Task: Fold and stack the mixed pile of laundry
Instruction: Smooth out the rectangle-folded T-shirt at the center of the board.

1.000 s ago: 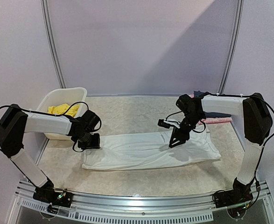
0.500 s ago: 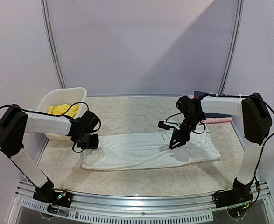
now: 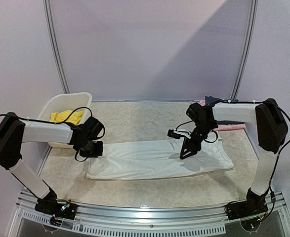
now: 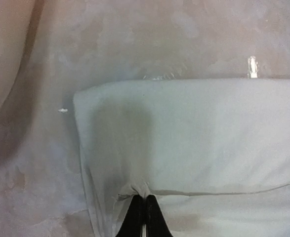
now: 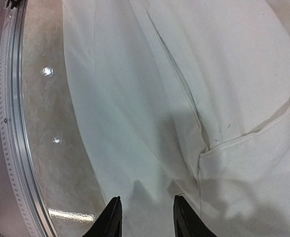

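A white T-shirt [image 3: 154,159] lies folded into a long strip across the table. My left gripper [image 3: 96,149] sits at the strip's left end, shut on a small pinch of the white T-shirt [image 4: 194,133] at a folded edge; the left gripper [image 4: 145,198] shows the cloth bunched at its tips. My right gripper [image 3: 184,154] hovers over the strip's right half, open, with bare white T-shirt [image 5: 149,98] below the right gripper [image 5: 145,203]. Yellow shorts [image 3: 68,116] lie in the white basket [image 3: 85,98].
The white basket stands at the back left, close behind my left arm. A pink cloth [image 3: 231,127] and something dark [image 3: 210,99] lie at the back right. The table's metal front rail [image 5: 14,123] runs near the shirt's edge.
My left gripper has closed on the shirt's edge at the left end. The right gripper has stayed open above the shirt, barely moving.
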Available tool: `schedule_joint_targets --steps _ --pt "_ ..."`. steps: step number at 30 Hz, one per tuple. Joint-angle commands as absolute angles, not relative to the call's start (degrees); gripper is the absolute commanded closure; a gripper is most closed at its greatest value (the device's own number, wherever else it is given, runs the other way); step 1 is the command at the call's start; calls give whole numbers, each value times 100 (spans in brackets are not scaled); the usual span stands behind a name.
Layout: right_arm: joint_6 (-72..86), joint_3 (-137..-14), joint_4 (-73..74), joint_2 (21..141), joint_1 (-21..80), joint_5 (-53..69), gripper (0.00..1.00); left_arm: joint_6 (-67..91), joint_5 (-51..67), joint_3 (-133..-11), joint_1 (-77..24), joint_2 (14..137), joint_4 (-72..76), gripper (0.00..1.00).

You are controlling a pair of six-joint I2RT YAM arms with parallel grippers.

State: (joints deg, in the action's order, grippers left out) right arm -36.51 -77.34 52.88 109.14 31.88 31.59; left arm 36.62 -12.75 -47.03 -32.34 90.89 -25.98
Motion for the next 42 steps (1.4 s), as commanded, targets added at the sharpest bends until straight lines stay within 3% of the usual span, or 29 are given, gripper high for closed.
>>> schedule_joint_targets --steps 1,10,21,25,31,33,36,42 --pt "-3835 -7503 5183 11097 3230 3006 64 3762 -1718 -4596 -3171 8145 -2967 100" --pt "-3848 -7347 4904 11424 3225 2490 63 3858 -1605 -4258 -3182 7569 -3325 100" --pt "-3653 -7352 4825 11708 3224 2227 62 3629 -1968 -4850 -3173 8977 -3237 99" --pt "-3609 -7348 4890 11543 3206 2169 62 3735 -1986 -5038 -3201 8983 -3458 72" --pt "-3357 -7341 5102 10395 2789 2167 56 3431 -2447 -5691 -3760 8027 -4303 51" --pt "-3326 -7363 5224 10071 2541 2193 55 3110 -2463 -5887 -3939 7890 -4421 49" --pt "-3307 -7343 5381 9787 2147 2139 54 2728 -2152 -6045 -4026 8102 -4629 49" --pt "-3344 -6919 5070 9879 1686 1138 56 3043 -1826 -5712 -4370 8855 -4449 61"
